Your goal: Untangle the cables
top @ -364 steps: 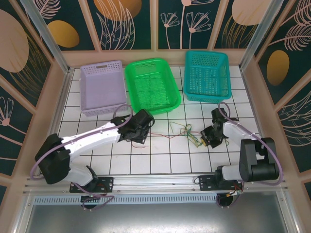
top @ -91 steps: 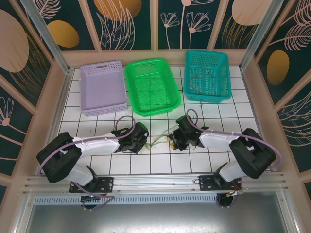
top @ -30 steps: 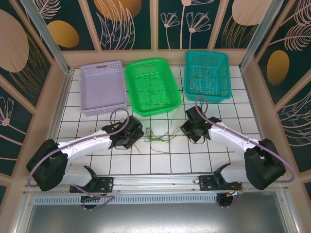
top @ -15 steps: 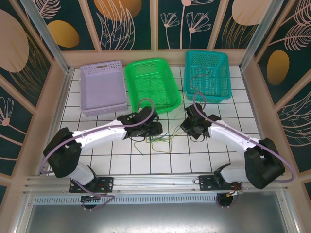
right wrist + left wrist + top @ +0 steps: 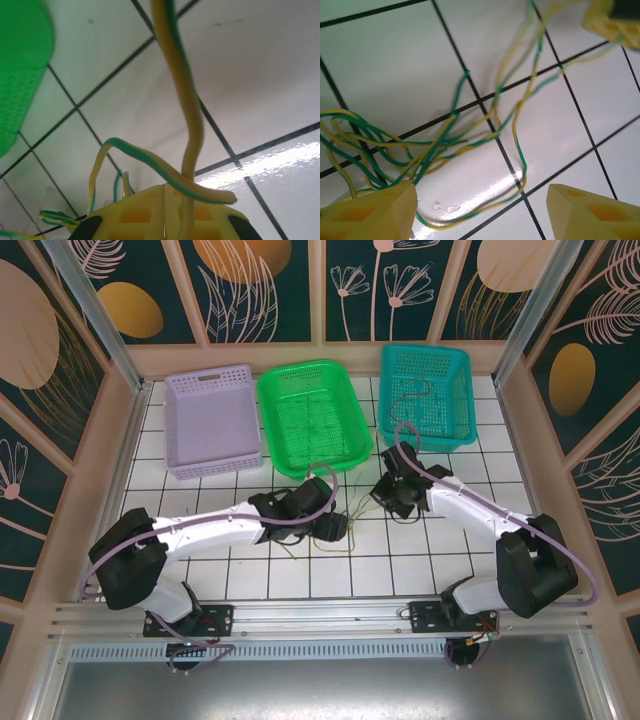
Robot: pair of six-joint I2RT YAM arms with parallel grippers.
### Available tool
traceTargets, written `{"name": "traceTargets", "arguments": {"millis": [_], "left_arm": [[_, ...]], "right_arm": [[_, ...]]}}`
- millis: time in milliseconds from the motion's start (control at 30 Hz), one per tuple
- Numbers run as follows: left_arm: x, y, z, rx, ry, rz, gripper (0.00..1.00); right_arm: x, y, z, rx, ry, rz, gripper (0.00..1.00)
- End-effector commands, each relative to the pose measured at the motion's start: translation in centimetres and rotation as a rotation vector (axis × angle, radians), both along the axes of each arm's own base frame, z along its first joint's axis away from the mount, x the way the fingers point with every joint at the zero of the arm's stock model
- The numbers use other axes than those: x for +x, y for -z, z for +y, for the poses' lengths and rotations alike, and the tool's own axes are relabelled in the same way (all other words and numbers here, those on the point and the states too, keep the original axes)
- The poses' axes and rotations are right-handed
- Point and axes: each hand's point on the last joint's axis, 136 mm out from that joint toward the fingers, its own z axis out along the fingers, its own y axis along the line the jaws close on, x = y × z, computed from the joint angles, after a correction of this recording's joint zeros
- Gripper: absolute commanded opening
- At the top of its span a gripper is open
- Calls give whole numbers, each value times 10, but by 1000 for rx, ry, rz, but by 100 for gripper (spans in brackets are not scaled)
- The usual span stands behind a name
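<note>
Two grippers work the yellow-green cables (image 5: 492, 134) on the tiled table (image 5: 395, 65): right gripper (image 5: 165, 212) pinches one strand (image 5: 194, 125) as anchor; left gripper (image 5: 480, 215), jaws wide, hovers above the tangle, prob. to pick.

"How does the left arm sit?"
"Stretched low toward the middle, forearm nearly level. Its left pincer (image 5: 335, 528) points right, with the 2 yellow fingers (image 5: 370, 215) spread wide."
"And the right arm?"
"Bent at the elbow, reaching in leftward. The right pincer (image 5: 385, 491) has its 2 fingers (image 5: 140, 215) pressed together, nipping a yellow-green cable (image 5: 186, 100)."
</note>
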Motion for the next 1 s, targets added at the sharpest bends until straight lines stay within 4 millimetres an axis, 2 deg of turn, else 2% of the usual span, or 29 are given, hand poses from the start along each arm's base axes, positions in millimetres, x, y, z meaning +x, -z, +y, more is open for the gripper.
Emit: {"name": "traceTargets", "arguments": {"millis": [0, 67, 133, 167, 300, 500, 600, 800, 967], "left_arm": [[20, -25, 1, -1, 84, -264, 74], [21, -22, 3, 38, 150, -333, 79], [25, -9, 6, 116, 189, -358, 82], [27, -3, 7, 158, 208, -369, 88], [35, 10, 0, 256, 269, -430, 98], [52, 42, 1, 438, 316, -471, 98], [57, 51, -3, 468, 329, -479, 95], [54, 67, -13, 452, 362, -453, 66], [61, 59, -17, 436, 332, -489, 19]], "right_arm": [[6, -18, -1, -16, -43, -12, 0], [8, -23, 0, -3, -58, -19, 0], [9, -24, 0, -1, -72, -11, 0], [9, -24, 1, 1, -80, -10, 0], [9, -22, 4, 16, -103, 3, 0], [11, -26, 7, 34, -121, 1, 0], [11, -27, 8, 47, -129, 5, 0], [15, -33, 9, 85, -111, -5, 0], [25, -47, 9, 159, -101, -48, 0]]}}
